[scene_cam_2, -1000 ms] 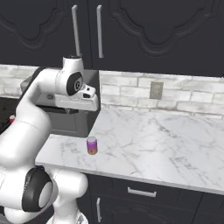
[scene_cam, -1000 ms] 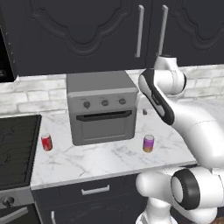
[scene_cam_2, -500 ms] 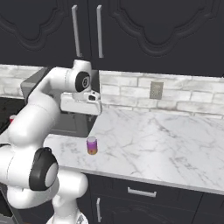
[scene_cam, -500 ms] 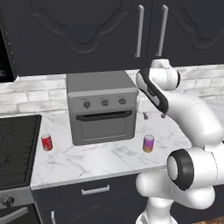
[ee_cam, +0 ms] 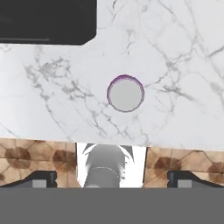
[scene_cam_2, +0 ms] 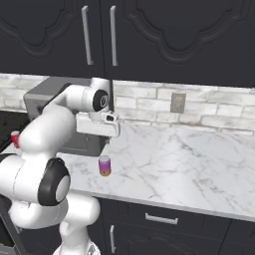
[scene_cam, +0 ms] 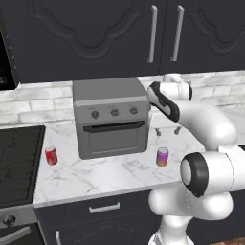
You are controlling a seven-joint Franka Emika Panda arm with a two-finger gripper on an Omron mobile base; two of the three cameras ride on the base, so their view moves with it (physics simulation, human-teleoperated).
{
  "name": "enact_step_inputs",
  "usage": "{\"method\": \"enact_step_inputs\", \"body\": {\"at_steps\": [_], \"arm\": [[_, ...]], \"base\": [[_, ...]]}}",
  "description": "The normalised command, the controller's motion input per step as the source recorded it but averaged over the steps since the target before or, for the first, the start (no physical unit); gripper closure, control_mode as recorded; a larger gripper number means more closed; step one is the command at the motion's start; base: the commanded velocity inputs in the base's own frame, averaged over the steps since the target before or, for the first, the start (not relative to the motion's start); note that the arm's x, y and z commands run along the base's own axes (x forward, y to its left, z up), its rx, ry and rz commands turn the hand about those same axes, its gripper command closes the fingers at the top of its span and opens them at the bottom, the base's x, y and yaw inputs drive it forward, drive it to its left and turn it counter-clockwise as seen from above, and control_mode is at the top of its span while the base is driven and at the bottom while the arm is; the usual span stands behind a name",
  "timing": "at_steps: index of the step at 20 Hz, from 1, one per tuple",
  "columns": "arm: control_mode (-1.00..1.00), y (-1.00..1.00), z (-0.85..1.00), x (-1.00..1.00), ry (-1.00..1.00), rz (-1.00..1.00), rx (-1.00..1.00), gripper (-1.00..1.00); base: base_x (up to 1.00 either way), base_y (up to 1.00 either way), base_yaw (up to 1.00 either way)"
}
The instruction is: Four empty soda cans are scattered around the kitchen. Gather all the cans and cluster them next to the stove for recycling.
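Note:
A purple-pink soda can (scene_cam: 162, 157) stands upright near the front edge of the marble counter, to the right of the toaster oven. In the right base view this can (scene_cam_2: 104, 165) sits just below my hand. From above, its silver top (ee_cam: 125, 93) lies straight ahead of my gripper (ee_cam: 114, 178), whose fingertips (ee_cam: 41, 178) stand wide apart with nothing between them. My gripper (scene_cam: 168, 130) hangs open above and slightly behind the can, clear of it. A red soda can (scene_cam: 50, 155) stands on the counter right beside the stove (scene_cam: 19, 158).
The grey toaster oven (scene_cam: 111, 119) stands on the counter between the two cans, close to the left of my hand. Its dark edge (ee_cam: 43, 22) shows in the hand view. Dark upper cabinets (scene_cam: 143, 33) hang overhead. The tiled floor (ee_cam: 26, 153) lies beyond the counter's front edge.
My hand has moved down and a little to the right, coming over the purple-pink can. The jaws have stayed open. Both cans have stayed put.

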Motion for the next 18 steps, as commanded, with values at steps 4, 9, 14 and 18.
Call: {"method": "enact_step_inputs", "body": {"at_steps": [4, 9, 14, 18], "arm": [[-1.0, -0.03, -0.5, 0.08, -0.08, 0.01, 0.0, -1.0], [-1.0, -0.04, -0.48, 0.06, -0.1, 0.0, 0.0, -1.0], [-1.0, -0.02, -0.39, 0.04, -0.09, 0.0, 0.0, -1.0], [-1.0, 0.0, -0.23, 0.04, -0.01, 0.0, 0.0, -1.0]], "base": [[0.0, 0.0, 0.0], [0.0, 0.0, 0.0], [0.0, 0.0, 0.0], [0.0, 0.0, 0.0]]}}
